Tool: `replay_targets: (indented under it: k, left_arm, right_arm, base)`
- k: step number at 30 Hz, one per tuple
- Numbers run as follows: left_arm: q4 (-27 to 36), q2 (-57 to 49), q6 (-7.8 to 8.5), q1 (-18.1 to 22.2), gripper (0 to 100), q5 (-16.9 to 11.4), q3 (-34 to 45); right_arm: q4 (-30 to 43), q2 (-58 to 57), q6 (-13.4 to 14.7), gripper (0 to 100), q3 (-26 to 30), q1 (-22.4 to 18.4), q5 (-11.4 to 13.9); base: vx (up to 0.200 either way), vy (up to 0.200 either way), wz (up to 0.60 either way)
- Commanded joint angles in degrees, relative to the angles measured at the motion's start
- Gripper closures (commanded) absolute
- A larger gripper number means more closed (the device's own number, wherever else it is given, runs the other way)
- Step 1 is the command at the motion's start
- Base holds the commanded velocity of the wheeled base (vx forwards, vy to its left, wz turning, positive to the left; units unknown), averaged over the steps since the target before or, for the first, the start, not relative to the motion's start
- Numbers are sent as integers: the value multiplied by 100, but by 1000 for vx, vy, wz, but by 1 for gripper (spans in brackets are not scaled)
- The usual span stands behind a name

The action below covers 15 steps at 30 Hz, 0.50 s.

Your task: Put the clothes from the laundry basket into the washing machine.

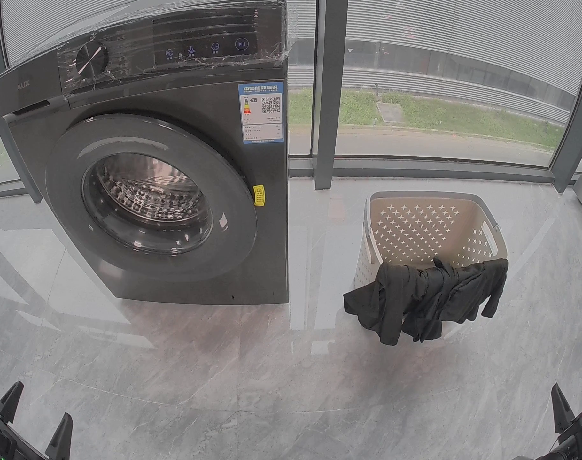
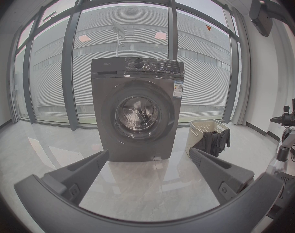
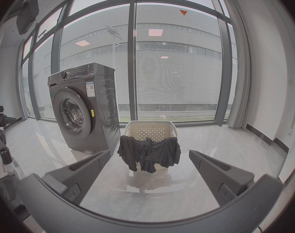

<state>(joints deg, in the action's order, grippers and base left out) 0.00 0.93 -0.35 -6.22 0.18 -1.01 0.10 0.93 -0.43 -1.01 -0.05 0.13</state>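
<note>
The washing machine (image 1: 156,161) has a white label (image 1: 261,112) at the upper right of its front, with a blue header, a QR code and print too fine to read. A small yellow sticker (image 1: 259,195) sits below it. Pale lettering (image 1: 23,85) marks the upper left corner, and blue icons (image 1: 204,47) line the top. A red triangle sign (image 3: 183,12) sits high on the window.

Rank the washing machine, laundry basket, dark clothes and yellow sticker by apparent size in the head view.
1. washing machine, by far
2. laundry basket
3. dark clothes, about as wide as the basket but shorter
4. yellow sticker, smallest
</note>
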Motion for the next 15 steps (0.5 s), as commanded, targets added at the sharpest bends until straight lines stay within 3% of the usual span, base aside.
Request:
replay_targets:
  k: [1,5,15]
  left_arm:
    - [0,-93,0,-2,0,-1,101]
    - [0,-93,-9,6,0,-1,101]
    - [0,-93,-17,-2,0,-1,101]
  right_arm:
    - [-1,-93,-1,0,101,-4,4]
    - [-1,-93,-1,0,101,-4,4]
    - [-1,-93,-1,0,101,-4,13]
  base:
    - [0,0,0]
    - [0,0,0]
    - [0,-200,0]
